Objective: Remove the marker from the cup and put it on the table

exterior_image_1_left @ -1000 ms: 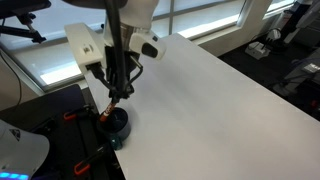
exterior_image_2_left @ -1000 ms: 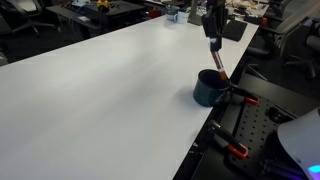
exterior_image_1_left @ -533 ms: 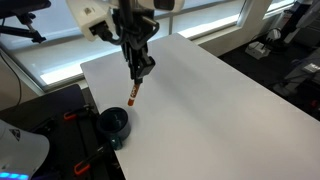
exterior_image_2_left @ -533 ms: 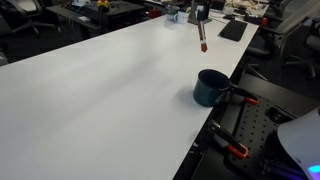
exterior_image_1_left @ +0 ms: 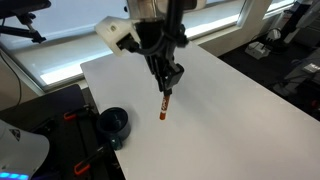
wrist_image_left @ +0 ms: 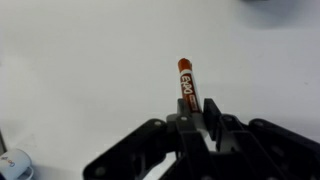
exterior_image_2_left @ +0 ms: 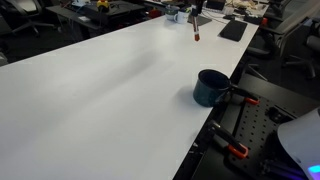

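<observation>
The fingers (wrist_image_left: 213, 112) are pinched narrow on one end of the marker (wrist_image_left: 186, 82), whose red end points away from the gripper (wrist_image_left: 196, 112). In an exterior view the marker (exterior_image_1_left: 165, 105) hangs almost upright, red tip down, over the white table (exterior_image_1_left: 235, 100). The dark cup (exterior_image_1_left: 113, 123) stands well apart from it, near the table's edge, with nothing showing in its mouth.

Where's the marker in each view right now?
In an exterior view: marker at centre, hanging from the pincer, right of the cup.
In an exterior view: top, right of centre, beyond the cup.
Wrist view: centre, sticking out of the pincer.
Shared landmark: the white table below it.
</observation>
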Available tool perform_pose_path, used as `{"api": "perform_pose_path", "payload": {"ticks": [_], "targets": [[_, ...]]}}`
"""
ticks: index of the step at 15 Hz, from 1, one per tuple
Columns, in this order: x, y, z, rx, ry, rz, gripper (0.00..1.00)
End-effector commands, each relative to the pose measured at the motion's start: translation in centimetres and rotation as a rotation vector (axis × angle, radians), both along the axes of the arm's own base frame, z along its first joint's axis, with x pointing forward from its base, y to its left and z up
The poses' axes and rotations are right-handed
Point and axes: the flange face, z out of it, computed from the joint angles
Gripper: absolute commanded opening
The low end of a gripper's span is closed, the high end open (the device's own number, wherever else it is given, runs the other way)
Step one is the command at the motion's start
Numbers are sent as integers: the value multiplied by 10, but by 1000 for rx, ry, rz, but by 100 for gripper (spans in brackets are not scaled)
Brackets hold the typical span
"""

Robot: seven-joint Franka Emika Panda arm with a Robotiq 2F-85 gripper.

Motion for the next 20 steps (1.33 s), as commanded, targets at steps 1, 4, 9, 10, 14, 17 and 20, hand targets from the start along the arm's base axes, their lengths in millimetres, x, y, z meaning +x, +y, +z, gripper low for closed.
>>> {"api": "perform_pose_path", "payload": {"ticks": [1,4,9,10,14,17,20], "targets": [[12,-18,-33,-87,13,-35,5],[13,-29,-69,-149,69,-58,5],[14,-37,-115,-210,165,-73,5],[13,-38,-122,-218,190,-63,5],[9,-42,-147,-217,276,-34,5],[6,-43,-161,-215,327,-19,5],[6,-45,-170,-207,361,-5,45]]}}
